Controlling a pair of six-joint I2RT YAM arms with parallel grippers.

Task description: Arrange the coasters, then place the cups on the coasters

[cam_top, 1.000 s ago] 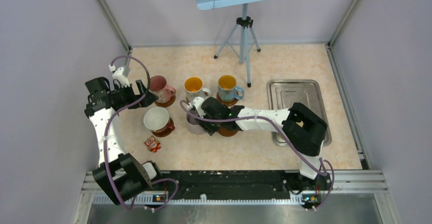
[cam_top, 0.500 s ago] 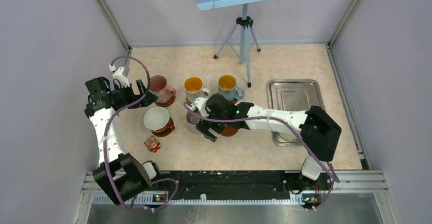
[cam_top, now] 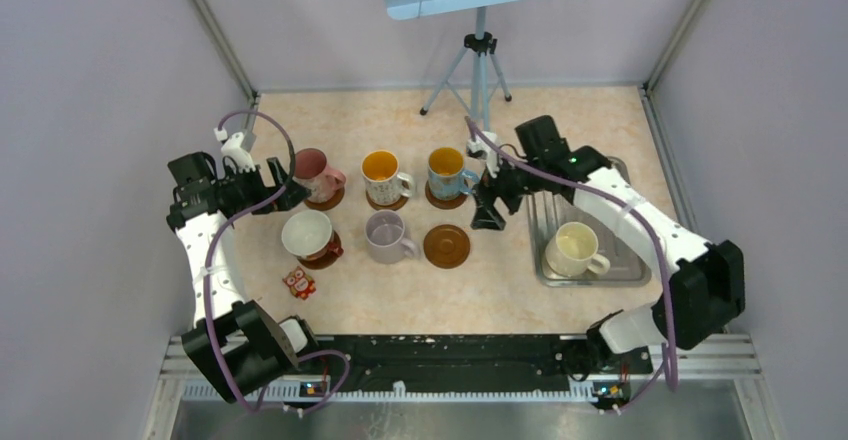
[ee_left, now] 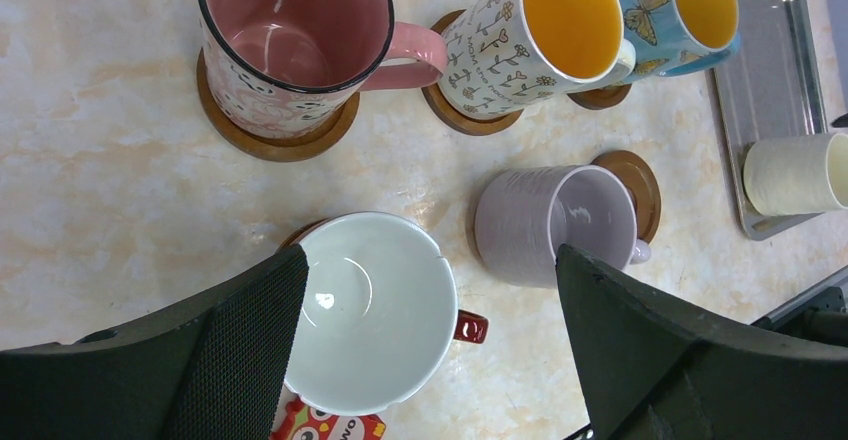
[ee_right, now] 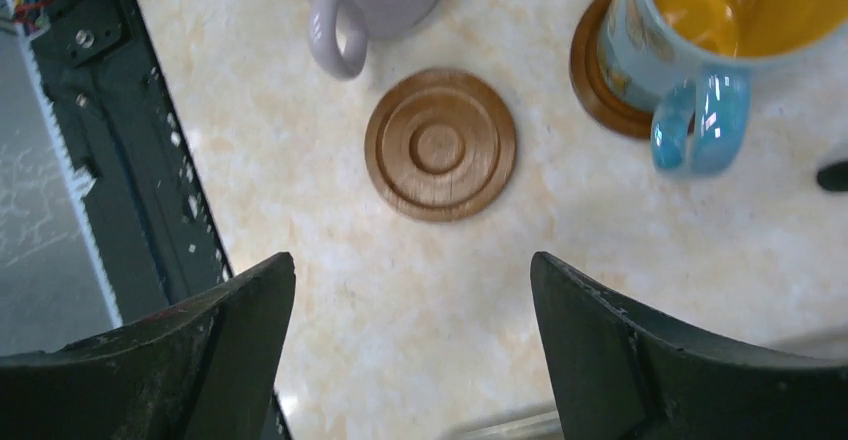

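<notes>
Five cups stand in two rows. The pink (cam_top: 318,172), the white-patterned (cam_top: 382,172) and the blue cup (cam_top: 447,170) each sit on a dark coaster. In the nearer row the red cup (cam_top: 308,235) sits on a coaster. The lavender cup (cam_top: 385,235) shows only a thin light edge beneath it. One dark coaster (cam_top: 446,246) lies bare to its right. The cream cup (cam_top: 574,248) stands in the steel tray (cam_top: 580,185). My left gripper (cam_top: 285,185) hangs open left of the pink cup. My right gripper (cam_top: 488,210) is open and empty between the blue cup and the tray.
A small red owl figure (cam_top: 298,282) stands near the red cup toward the table's front. A tripod (cam_top: 480,70) stands at the back, one leg reaching down near my right gripper. The black front rail (ee_right: 90,110) borders the table.
My right gripper opened, left the lavender cup and swung right and away to beside the tray. That uncovered the bare coaster and the cream cup. The left arm has not moved.
</notes>
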